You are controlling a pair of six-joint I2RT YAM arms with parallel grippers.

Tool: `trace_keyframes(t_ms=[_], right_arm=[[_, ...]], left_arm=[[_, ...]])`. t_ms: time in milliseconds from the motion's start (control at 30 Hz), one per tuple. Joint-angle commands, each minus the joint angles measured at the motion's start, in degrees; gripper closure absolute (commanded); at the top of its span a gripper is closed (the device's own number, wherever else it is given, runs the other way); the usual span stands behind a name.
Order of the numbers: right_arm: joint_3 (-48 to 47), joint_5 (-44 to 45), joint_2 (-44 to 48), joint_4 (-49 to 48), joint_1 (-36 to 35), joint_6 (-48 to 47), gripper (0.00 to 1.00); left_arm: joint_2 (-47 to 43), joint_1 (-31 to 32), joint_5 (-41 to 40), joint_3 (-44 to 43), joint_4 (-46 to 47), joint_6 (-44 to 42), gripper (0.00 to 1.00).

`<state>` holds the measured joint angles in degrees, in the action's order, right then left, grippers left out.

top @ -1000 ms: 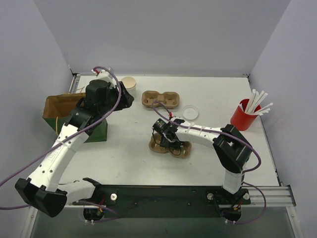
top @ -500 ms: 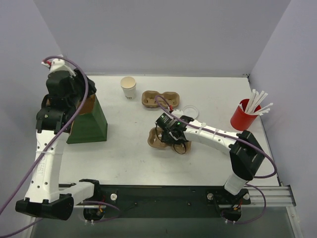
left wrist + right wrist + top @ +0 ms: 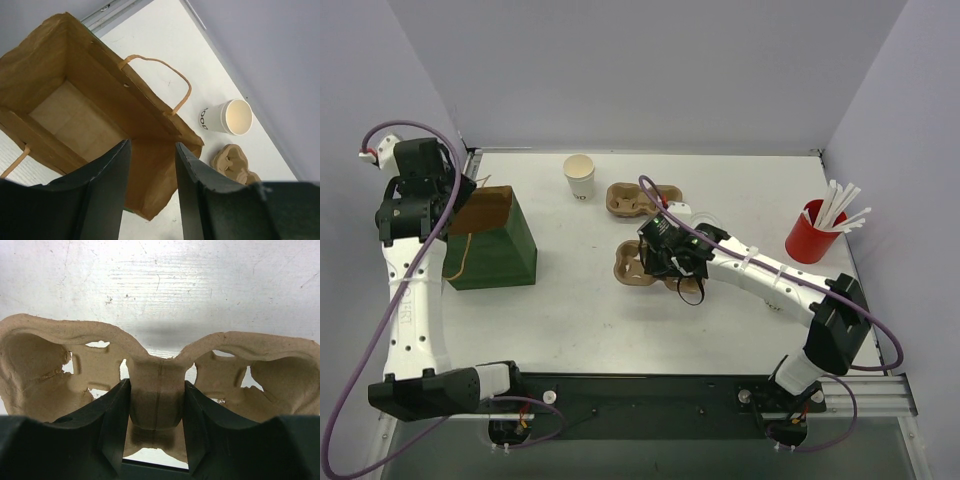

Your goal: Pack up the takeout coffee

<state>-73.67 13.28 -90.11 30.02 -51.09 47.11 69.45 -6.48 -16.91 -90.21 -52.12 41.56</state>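
One takeout coffee cup [image 3: 579, 176], white and tan inside, stands without a lid at the back of the table; the left wrist view shows it too [image 3: 227, 117]. A round whitish lid [image 3: 705, 222] lies half hidden behind my right arm. My right gripper [image 3: 665, 262] [image 3: 156, 390] is shut on the middle ridge of a brown cup carrier [image 3: 632, 268] [image 3: 50, 365]. My left gripper [image 3: 460, 195] [image 3: 152, 150] hovers over the near rim of the open paper bag [image 3: 495, 255] [image 3: 75, 115], jaws apart, with nothing pinched that I can see.
A second brown carrier [image 3: 642, 200] [image 3: 235, 162] lies behind the held one, beside the cup. A red cup of white straws [image 3: 810, 238] stands at the right edge. The bag is green outside, brown inside, with paper handles. Grey walls close three sides.
My left arm swung left and up, its jaws narrowing, and the bag now stands upright with its mouth up. My right gripper closed on the carrier and lifted it straight up.
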Motion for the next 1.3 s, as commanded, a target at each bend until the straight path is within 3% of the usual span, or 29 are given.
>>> trace_keyframes(t_ms=[0, 167, 467, 933, 1267], right_arm=[[-1.9, 1.5, 2.7, 2.4, -0.1, -2.2, 0.62], [-2.4, 1.1, 2.3, 1.6, 0.2, -2.8, 0.62], [1.2, 0.9, 4.6, 0.1, 0.6, -2.9, 0.62], [5.3, -0.4, 6.7, -3.5, 0.7, -1.7, 0.62], [6.9, -0.7, 7.0, -3.6, 0.9, -1.7, 0.62]], left_arm=[[3.9, -0.2, -5.6, -8.2, -11.0, 11.0, 0.5], [2.0, 0.5, -12.7, -11.3, -19.7, 17.6, 0.44], [1.8, 0.0, -9.6, -10.0, -26.8, 26.4, 0.48], [7.1, -0.9, -9.5, -8.4, -31.7, 33.3, 0.5], [7.0, -3.3, -9.5, -4.4, -30.2, 35.2, 0.51]])
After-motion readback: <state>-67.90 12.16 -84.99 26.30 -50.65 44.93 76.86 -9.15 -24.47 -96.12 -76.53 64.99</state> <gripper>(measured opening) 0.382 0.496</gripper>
